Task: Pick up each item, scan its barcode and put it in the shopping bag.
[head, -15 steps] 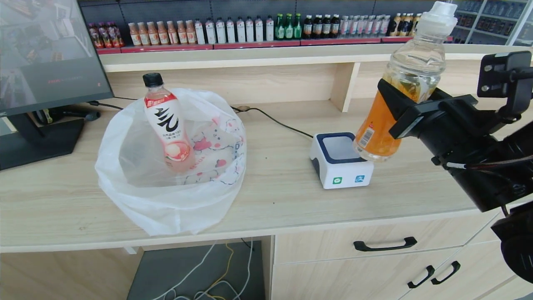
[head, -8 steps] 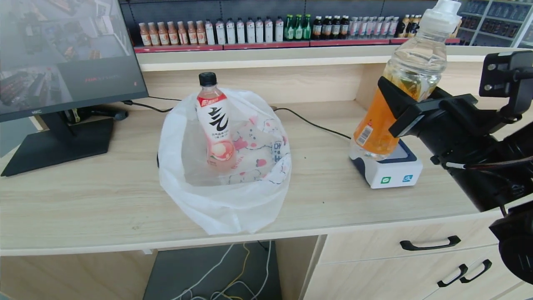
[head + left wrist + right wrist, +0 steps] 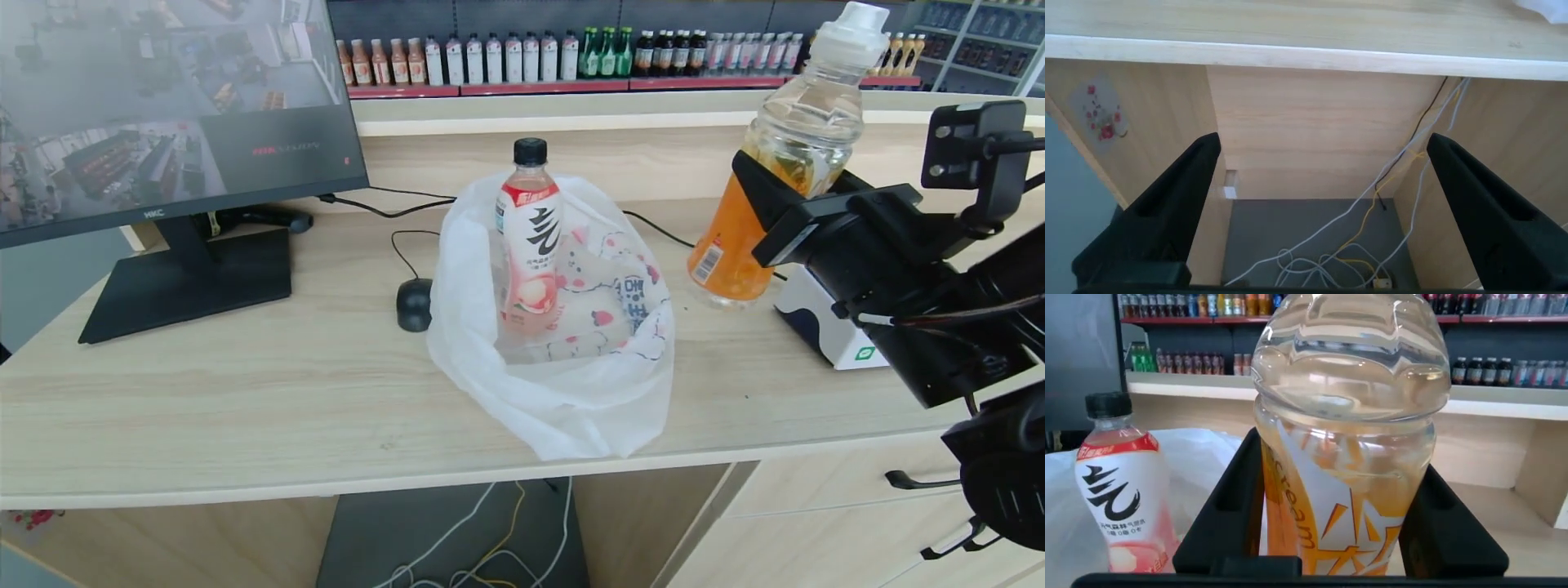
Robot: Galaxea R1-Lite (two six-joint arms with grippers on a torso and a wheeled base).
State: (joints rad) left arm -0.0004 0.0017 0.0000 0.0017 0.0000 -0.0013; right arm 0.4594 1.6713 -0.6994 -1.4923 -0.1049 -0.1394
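Head view has the right gripper (image 3: 780, 214) clamped around an orange drink bottle (image 3: 732, 255), which tilts between the white shopping bag (image 3: 563, 392) on its left and the barcode scanner (image 3: 823, 328) on its right. The bottle's base seems to hang just above the wooden counter (image 3: 245, 400), though contact is hard to judge. A pink drink bottle (image 3: 529, 245) stands upright inside the bag. Left wrist view shows the left gripper (image 3: 1323, 212) spread wide and empty, below the counter's near edge.

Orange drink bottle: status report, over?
Right gripper shut on clear orange drink bottle, aloft beside white plastic shopping bag. Left gripper open, empty, below wooden counter edge. Pink black-capped bottle stands inside bag; mouth open.
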